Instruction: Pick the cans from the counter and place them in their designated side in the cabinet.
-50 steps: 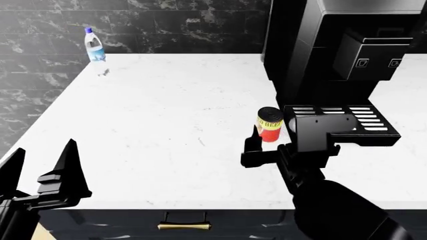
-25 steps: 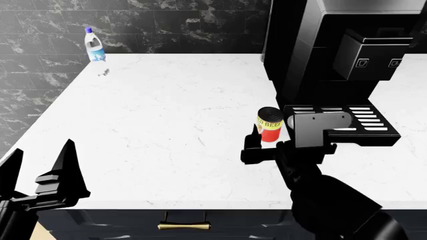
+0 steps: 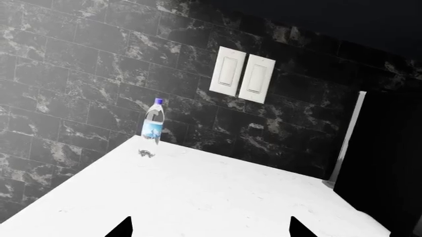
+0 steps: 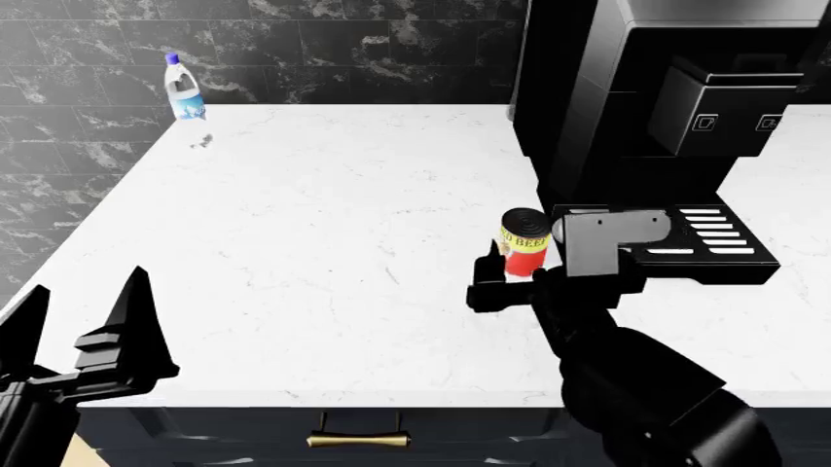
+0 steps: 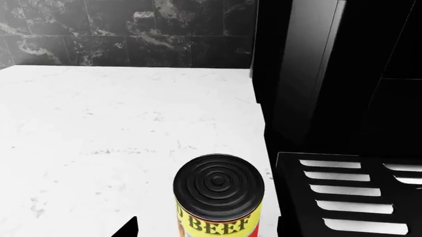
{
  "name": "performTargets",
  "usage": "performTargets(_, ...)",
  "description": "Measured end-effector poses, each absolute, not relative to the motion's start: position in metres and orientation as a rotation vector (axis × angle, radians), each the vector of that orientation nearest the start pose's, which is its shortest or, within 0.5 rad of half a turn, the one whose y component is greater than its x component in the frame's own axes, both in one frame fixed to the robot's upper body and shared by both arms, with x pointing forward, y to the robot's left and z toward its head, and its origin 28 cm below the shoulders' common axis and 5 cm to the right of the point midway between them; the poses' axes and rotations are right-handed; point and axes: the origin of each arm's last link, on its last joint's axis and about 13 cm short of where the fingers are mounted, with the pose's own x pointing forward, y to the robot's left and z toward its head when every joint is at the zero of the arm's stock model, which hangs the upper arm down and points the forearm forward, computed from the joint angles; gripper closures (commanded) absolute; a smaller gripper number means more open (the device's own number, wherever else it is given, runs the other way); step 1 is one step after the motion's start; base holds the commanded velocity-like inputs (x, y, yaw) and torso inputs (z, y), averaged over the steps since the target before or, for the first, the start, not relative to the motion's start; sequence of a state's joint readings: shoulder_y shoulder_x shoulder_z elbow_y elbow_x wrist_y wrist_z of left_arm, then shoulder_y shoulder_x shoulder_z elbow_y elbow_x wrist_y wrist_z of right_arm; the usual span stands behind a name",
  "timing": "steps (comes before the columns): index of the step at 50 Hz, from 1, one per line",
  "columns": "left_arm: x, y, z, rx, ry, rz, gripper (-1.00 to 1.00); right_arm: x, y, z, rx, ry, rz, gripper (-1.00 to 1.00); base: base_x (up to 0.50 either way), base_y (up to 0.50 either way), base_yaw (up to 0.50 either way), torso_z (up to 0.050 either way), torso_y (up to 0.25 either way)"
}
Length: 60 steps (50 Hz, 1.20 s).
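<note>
The yellow-over-red "BEEF" can (image 4: 524,241) stands upright on the white marble counter (image 4: 325,243), just left of the coffee machine's drip tray. My right gripper (image 4: 517,277) is open with the can between its fingers; in the right wrist view the can (image 5: 219,197) fills the lower middle, with a gap to the finger (image 5: 126,229) beside it. My left gripper (image 4: 78,326) is open and empty at the counter's front left corner; its fingertips (image 3: 125,228) show low in the left wrist view. The all-red can and the cabinet are out of view.
A black coffee machine (image 4: 649,97) with a slatted drip tray (image 4: 682,233) stands right of the can. A clear bottle with a blue label (image 4: 183,89) stands at the far left corner by the dark tiled wall. A drawer handle (image 4: 357,440) sits below the counter's front edge.
My right gripper has moved forward a little, so its fingers now reach alongside the BEEF can. The can and the left gripper have hardly moved.
</note>
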State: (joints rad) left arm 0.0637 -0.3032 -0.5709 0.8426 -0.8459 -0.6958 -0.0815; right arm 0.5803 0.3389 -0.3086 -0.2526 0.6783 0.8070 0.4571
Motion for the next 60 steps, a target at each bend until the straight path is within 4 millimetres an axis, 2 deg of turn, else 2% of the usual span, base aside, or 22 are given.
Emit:
performTargets(31, 0.145, 0.293, 0.162, -0.251, -0.216, 0.014, -1.00, 0.305, -0.089, 0.149, 0.002, 0.175, 0.086, -1.00, 0.00, 0.00, 0.00, 0.000, 0.000)
performTargets(32, 0.144, 0.293, 0.162, -0.251, -0.216, 0.014, -1.00, 0.306, -0.089, 0.149, 0.003, 0.178, 0.086, 1.00, 0.00, 0.00, 0.00, 0.000, 0.000)
performTargets(44, 0.140, 0.293, 0.164, -0.254, -0.219, 0.015, -1.00, 0.320, -0.093, 0.151, 0.013, 0.190, 0.060, 1.00, 0.00, 0.00, 0.00, 0.000, 0.000)
performTargets(53, 0.145, 0.293, 0.163, -0.256, -0.221, 0.015, -1.00, 0.316, -0.093, 0.154, 0.001, 0.198, 0.065, 1.00, 0.00, 0.00, 0.00, 0.000, 0.000)
performTargets(56, 0.146, 0.293, 0.163, -0.255, -0.222, 0.014, -1.00, 0.311, -0.091, 0.162, -0.008, 0.188, 0.078, 1.00, 0.00, 0.00, 0.00, 0.000, 0.000)
performTargets(60, 0.147, 0.293, 0.164, -0.253, -0.222, 0.014, -1.00, 0.301, -0.089, 0.183, -0.018, 0.159, 0.102, 1.00, 0.00, 0.00, 0.00, 0.000, 0.000)
